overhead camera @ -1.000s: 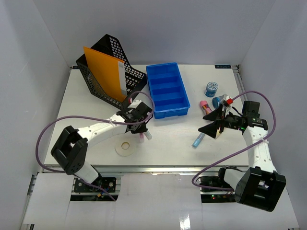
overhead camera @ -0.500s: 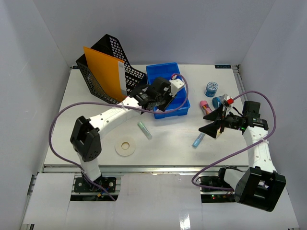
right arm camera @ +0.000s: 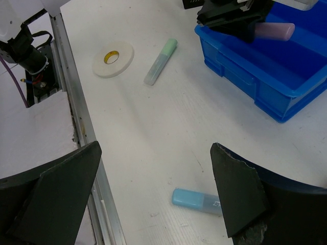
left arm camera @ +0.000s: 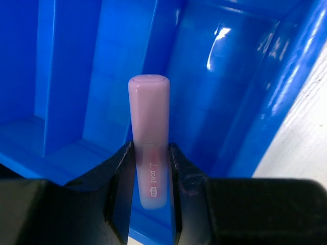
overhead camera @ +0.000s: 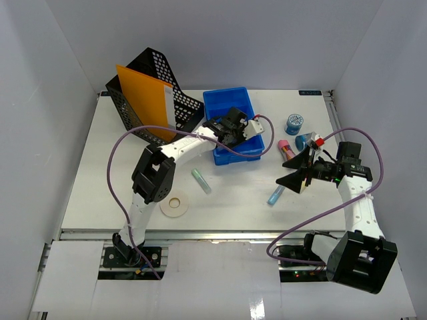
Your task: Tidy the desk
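The left claw (left arm camera: 149, 153) grips a pink translucent plastic highlighter (left arm camera: 149, 102) over the blue plastic compartment tray (overhead camera: 230, 100) at 12 o'clock on the wide white flat surface (overhead camera: 113, 180), seemingly to drop it in; the right claw (right arm camera: 153, 178) gapes empty at 3 o'clock.
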